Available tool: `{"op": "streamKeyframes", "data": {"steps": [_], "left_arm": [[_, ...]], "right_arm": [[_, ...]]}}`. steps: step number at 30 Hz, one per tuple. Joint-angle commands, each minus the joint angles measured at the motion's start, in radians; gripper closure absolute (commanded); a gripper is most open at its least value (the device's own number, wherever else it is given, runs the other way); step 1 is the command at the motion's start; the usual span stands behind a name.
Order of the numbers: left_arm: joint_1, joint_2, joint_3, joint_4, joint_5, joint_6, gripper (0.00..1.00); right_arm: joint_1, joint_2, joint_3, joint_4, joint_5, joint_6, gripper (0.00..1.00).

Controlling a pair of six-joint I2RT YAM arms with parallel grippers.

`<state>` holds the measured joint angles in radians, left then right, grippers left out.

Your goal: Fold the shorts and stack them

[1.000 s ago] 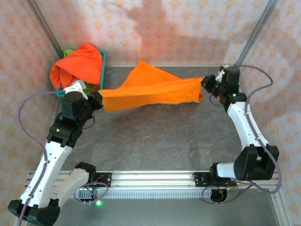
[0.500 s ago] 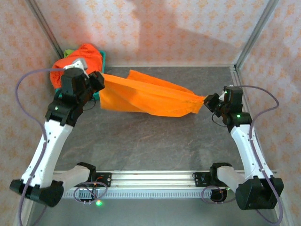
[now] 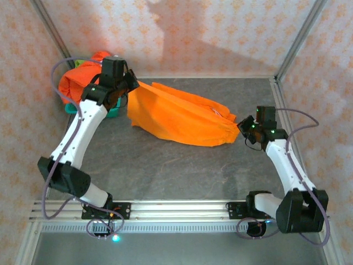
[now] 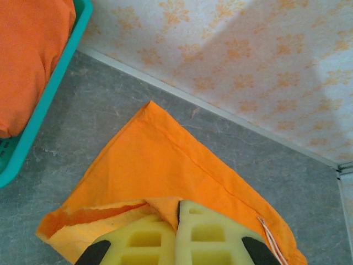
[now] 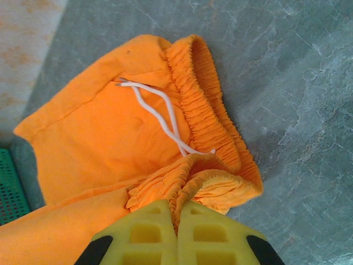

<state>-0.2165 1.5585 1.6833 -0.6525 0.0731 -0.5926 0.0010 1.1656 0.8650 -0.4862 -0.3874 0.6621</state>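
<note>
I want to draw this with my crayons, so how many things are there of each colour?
Orange: 2, the spread shorts and the bundled shorts
Green: 1, the green shorts, barely peeking out
Teal: 1, the basket
Total: 4

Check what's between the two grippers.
Orange shorts span the whole gap. The left gripper is shut on the hem end, the right gripper on the waistband. The top view shows it.
</note>
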Motion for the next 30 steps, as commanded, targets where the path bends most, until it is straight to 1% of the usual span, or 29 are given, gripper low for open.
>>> {"op": "streamKeyframes", "data": {"steps": [1, 6, 10, 14, 21, 24, 26, 28, 29, 30], "left_arm": [[0.009, 0.068, 0.098, -0.033, -0.084, 0.02, 1.0], [0.009, 0.216, 0.23, -0.1, -0.131, 0.021, 1.0], [0.009, 0.31, 0.318, -0.126, -0.168, 0.021, 1.0], [0.011, 0.432, 0.442, -0.168, -0.204, 0.019, 1.0], [0.027, 0.646, 0.674, -0.228, -0.196, -0.024, 1.0], [0.041, 0.735, 0.754, -0.225, -0.176, -0.059, 1.0], [0.053, 0.794, 0.812, -0.219, -0.14, -0.097, 1.0], [0.067, 0.85, 0.867, -0.192, -0.094, -0.143, 0.98], [0.076, 0.877, 0.894, -0.176, -0.074, -0.167, 0.89], [0.085, 0.9, 0.925, -0.163, -0.056, -0.191, 0.78]], "right_arm": [[-0.015, 0.073, 0.067, -0.006, 0.087, 0.002, 0.99], [-0.015, 0.189, 0.136, 0.011, 0.093, 0.002, 0.97], [-0.016, 0.253, 0.177, 0.03, 0.094, 0.008, 0.96], [-0.017, 0.314, 0.223, 0.038, 0.093, 0.011, 0.94], [-0.028, 0.438, 0.341, 0.031, 0.096, 0.011, 0.9], [-0.037, 0.506, 0.411, 0.021, 0.09, 0.021, 0.84], [-0.042, 0.555, 0.466, 0.018, 0.085, 0.033, 0.79], [-0.047, 0.615, 0.532, 0.02, 0.063, 0.042, 0.66], [-0.051, 0.644, 0.574, 0.018, 0.048, 0.046, 0.58], [-0.053, 0.663, 0.611, 0.017, 0.036, 0.05, 0.53]]}}
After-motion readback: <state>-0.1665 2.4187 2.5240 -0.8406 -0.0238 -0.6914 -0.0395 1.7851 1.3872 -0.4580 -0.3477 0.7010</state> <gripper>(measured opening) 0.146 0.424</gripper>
